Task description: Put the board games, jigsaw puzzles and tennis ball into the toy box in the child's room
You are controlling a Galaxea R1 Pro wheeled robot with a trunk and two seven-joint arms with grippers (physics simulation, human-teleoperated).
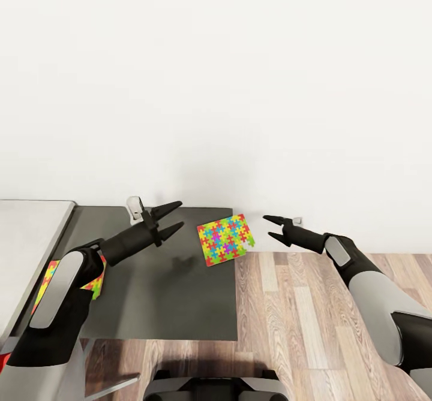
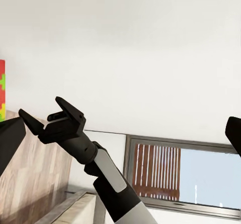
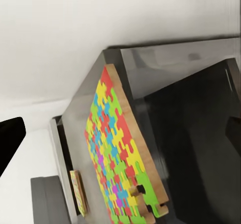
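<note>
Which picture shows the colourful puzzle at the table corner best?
The right wrist view: the puzzle shows big and close. The head view shows it whole but small. The left wrist view catches just a colourful sliver.

wall [image 1: 216, 77]: white | floor [image 1: 312, 317]: wood planks | window [image 2: 181, 176]: dark-framed

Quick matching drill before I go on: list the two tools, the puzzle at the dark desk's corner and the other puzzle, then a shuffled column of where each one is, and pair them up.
Things:
1. left tool
2. right tool
3. jigsaw puzzle at the corner
4. second jigsaw puzzle

Places or states:
A. partly hidden behind the left arm
B. open, over the wood floor beside the desk
C. overhanging the right edge of the dark desk top
D. open, above the dark desk top, left of the corner puzzle

Pairs: 1-D, 2-B, 3-C, 4-A
</note>
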